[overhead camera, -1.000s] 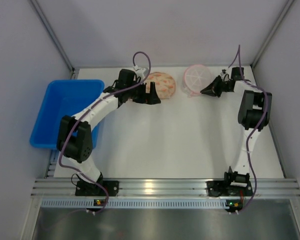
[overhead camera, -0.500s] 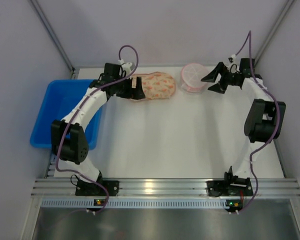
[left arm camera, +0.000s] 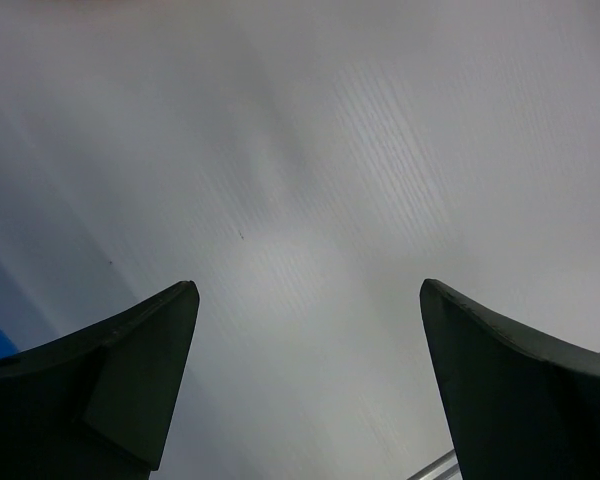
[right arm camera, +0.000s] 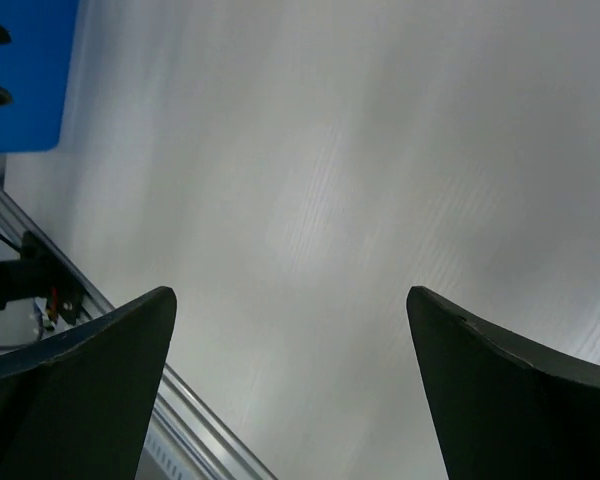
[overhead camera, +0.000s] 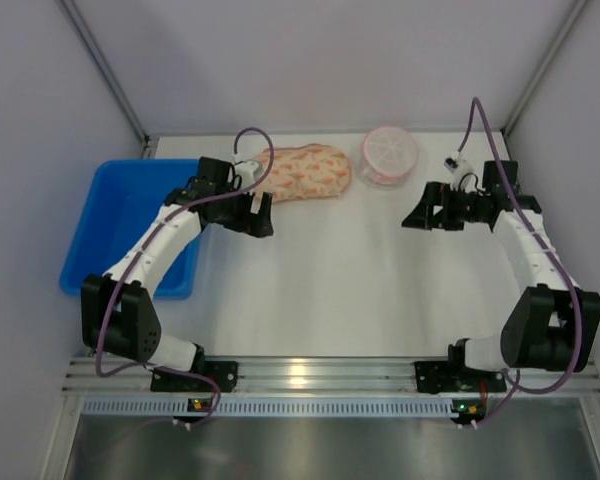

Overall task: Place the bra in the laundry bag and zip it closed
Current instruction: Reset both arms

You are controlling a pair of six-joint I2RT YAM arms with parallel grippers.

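The bra (overhead camera: 306, 170), a peach cloth with an orange print, lies flat at the back of the table. Just to its right sits the laundry bag (overhead camera: 388, 157), a round pink mesh pouch, close to the bra but separate from it. My left gripper (overhead camera: 259, 216) hovers in front of the bra's left end, open and empty. My right gripper (overhead camera: 413, 215) hangs open in front of the bag and to its right, holding nothing. In the left wrist view the left gripper (left arm camera: 308, 290) frames only bare table, as does the right gripper (right arm camera: 290, 295) in the right wrist view.
A blue bin (overhead camera: 130, 225) stands at the left edge of the table, beside the left arm; its corner (right arm camera: 20, 70) shows in the right wrist view. Grey walls close off the back and sides. A metal rail (overhead camera: 320, 375) runs along the near edge.
The right gripper has opened, left the laundry bag and pulled back toward the near side. The left gripper has drawn away from the bra, toward the front.
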